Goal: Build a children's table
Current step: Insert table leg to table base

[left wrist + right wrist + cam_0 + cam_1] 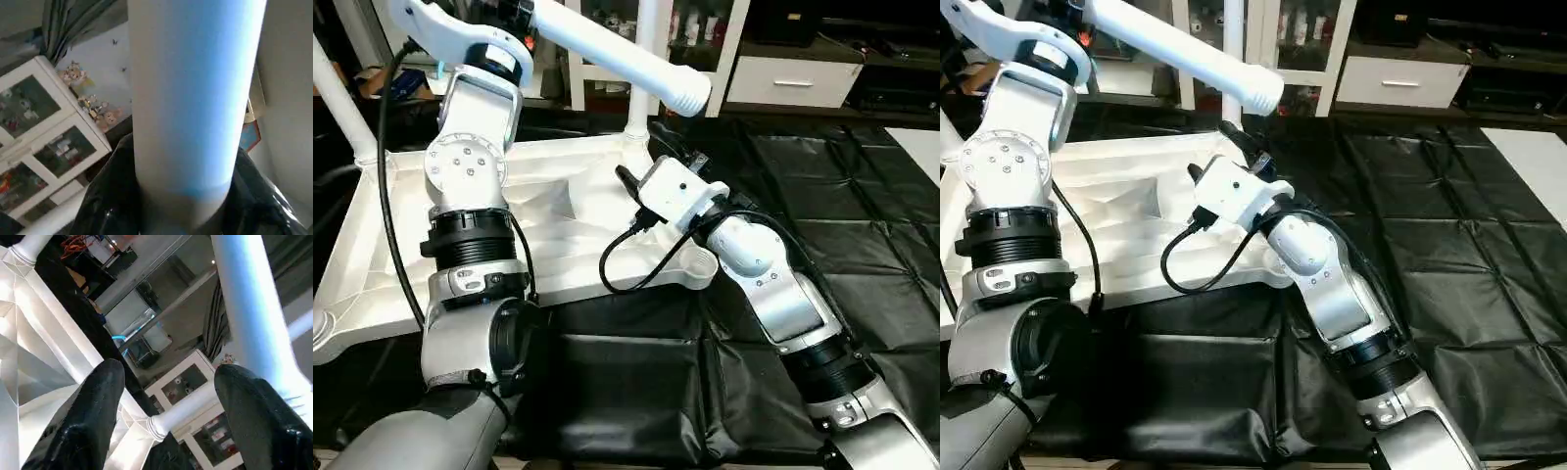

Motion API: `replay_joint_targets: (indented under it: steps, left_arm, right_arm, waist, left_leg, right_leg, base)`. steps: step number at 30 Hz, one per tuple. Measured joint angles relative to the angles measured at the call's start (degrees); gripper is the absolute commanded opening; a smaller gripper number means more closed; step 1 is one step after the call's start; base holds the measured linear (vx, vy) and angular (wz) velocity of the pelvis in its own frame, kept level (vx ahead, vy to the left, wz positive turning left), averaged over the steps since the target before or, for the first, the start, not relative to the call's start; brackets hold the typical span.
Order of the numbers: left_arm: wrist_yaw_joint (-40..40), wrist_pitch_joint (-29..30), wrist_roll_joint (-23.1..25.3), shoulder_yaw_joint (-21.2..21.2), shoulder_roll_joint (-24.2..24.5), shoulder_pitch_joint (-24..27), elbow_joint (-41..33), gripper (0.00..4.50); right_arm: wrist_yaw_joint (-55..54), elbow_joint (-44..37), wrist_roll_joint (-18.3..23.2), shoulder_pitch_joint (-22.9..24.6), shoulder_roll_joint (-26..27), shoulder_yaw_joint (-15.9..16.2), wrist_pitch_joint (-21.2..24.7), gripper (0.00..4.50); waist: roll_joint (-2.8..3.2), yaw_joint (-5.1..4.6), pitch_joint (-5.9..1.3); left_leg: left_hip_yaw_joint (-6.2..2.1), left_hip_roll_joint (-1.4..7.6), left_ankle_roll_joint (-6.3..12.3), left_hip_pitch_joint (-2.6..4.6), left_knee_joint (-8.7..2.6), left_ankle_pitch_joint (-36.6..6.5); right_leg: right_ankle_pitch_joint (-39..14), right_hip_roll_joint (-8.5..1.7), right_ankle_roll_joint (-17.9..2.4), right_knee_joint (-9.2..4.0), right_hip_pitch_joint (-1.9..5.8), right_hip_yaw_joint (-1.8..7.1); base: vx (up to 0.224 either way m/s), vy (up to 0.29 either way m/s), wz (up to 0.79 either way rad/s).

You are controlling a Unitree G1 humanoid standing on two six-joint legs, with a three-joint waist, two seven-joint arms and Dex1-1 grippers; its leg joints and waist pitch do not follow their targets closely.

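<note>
A black quilted sheet (pixel 862 225) covers the floor, with seams that cut it into squares. Behind it stands a white cabinet (pixel 44 147) with glass doors, and small toys (pixel 93 105) sit on top of it. A white drawer (pixel 793 83) with a thin handle sits at the back. A pale patch of floor (pixel 920 147) shows at the far side.

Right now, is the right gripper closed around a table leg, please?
No, the right gripper is open, its fingers spread with nothing between them.
</note>
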Motion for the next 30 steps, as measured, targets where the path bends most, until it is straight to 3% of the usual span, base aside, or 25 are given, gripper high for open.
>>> replay_joint_targets:
  steps: [4, 8, 12, 17, 23, 30]
  left_arm:
    - [-6.7, 0.1, 0.8, -2.7, 1.1, 1.7, -2.9, 1.70]
    - [-15.3, 1.8, -2.5, -5.9, 1.0, 1.8, -9.3, 1.70]
    - [-16.4, 3.7, -4.9, -6.5, 0.8, 1.5, -12.2, 1.70]
    - [-16.5, 5.3, -5.3, -8.0, 0.3, 2.2, -15.4, 1.70]
    - [-16.7, 6.7, -6.0, -9.7, -0.1, 5.1, -18.1, 1.70]
    - [-16.4, 7.5, -6.0, -9.7, 0.2, 5.4, -19.3, 1.70]
  right_arm:
    - [0.2, 0.1, 0.4, 0.0, 0.0, 0.0, -1.3, 3.22]
    - [2.7, -0.2, 2.2, 0.3, -0.5, 0.1, -2.3, 3.22]
    - [3.9, -0.3, 2.2, 5.0, -3.3, 0.2, -1.3, 3.22]
    - [4.6, -0.4, 2.5, 9.9, -5.1, -0.4, -0.1, 3.22]
    - [5.1, -2.6, 2.8, 11.6, -6.8, -2.2, 0.2, 3.22]
    - [5.8, -5.1, 4.2, 11.7, -6.8, -2.5, 0.2, 3.22]
  waist:
    - [-0.25, 0.05, 0.05]
    - [-0.46, 0.46, 0.01]
    - [-0.75, 0.58, -0.06]
    - [-1.34, -0.09, 0.02]
    - [-2.71, -0.66, -0.13]
    - [-3.06, -0.67, -0.18]
  left_leg:
    - [0.00, 0.00, 0.00, -0.02, 0.00, 0.0]
    - [0.03, -0.01, 0.03, -0.02, 0.00, 0.0]
    - [0.05, -0.01, 0.02, 0.01, 0.00, 0.0]
    - [0.04, 0.00, 0.01, 0.03, 0.01, 0.0]
    - [0.03, 0.06, -0.01, 0.04, 0.02, 0.0]
    - [0.03, 0.04, -0.01, 0.01, 0.03, 0.0]
  right_leg:
    - [0.0, 0.00, 0.0, -0.01, -0.01, 0.01]
    - [0.0, -0.02, 0.0, -0.07, 0.03, 0.02]
    - [0.0, -0.02, 0.0, -0.04, 0.06, 0.03]
    - [0.0, -0.02, 0.0, 0.05, 0.03, 0.04]
    - [0.0, 0.05, 0.3, 0.10, -0.03, 0.02]
    - [0.0, 0.04, 0.2, 0.01, 0.01, 0.05]
  base:
    - [0.000, 0.000, 0.00]
    - [0.000, 0.000, 0.00]
    - [0.000, 0.000, 0.00]
    - [0.000, 0.000, 0.00]
    - [0.000, 0.000, 0.00]
    - [0.000, 0.000, 0.00]
